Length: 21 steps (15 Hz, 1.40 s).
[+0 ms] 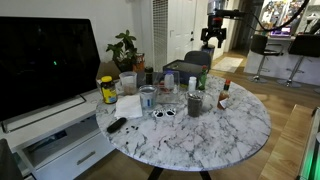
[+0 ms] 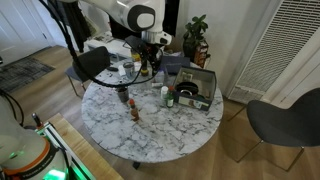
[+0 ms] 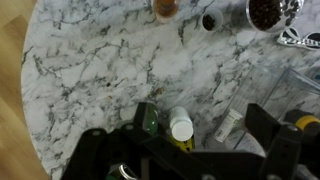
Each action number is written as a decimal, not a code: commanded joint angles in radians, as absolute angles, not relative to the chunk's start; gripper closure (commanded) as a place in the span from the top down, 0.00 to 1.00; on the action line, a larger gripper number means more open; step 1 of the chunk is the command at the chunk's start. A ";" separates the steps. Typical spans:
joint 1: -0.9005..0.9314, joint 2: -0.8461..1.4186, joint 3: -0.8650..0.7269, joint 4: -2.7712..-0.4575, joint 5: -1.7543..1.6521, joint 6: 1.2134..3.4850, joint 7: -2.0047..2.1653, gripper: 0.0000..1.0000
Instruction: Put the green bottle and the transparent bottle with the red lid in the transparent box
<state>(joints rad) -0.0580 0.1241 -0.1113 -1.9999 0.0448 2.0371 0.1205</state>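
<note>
three views on one marble table [image 1: 225, 125] [image 2: 165, 130] [image 3: 90, 70]
exterior views looked down from different sides, well off; wrist view looked straight down, close above.

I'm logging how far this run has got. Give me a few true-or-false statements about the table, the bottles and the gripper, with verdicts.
1. The table has a round, marble-patterned top. True.
2. The gripper holds the green bottle. False: the gripper hangs above the table with its jaws open and empty, and the green bottle stands on the marble.
3. The transparent bottle with the red lid is in the transparent box. False: it stands on the table, apart from the box.
4. A yellow-labelled jar stands on the side of the table nearest the TV. True.
</note>
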 commanded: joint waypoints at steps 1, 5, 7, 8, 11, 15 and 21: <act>-0.079 0.233 -0.109 -1.990 0.093 2.151 0.159 1.00; -0.096 0.327 -0.119 -1.994 0.121 2.274 0.215 1.00; -0.108 0.362 -0.124 -1.995 0.140 2.310 0.229 1.00; -0.113 0.376 -0.126 -1.994 0.147 2.320 0.238 1.00; -0.126 0.416 -0.134 -1.985 0.167 2.356 0.264 1.00; -0.140 0.456 -0.129 -1.961 0.206 2.422 0.270 1.00; -0.142 0.510 -0.139 -1.898 0.201 2.414 0.283 1.00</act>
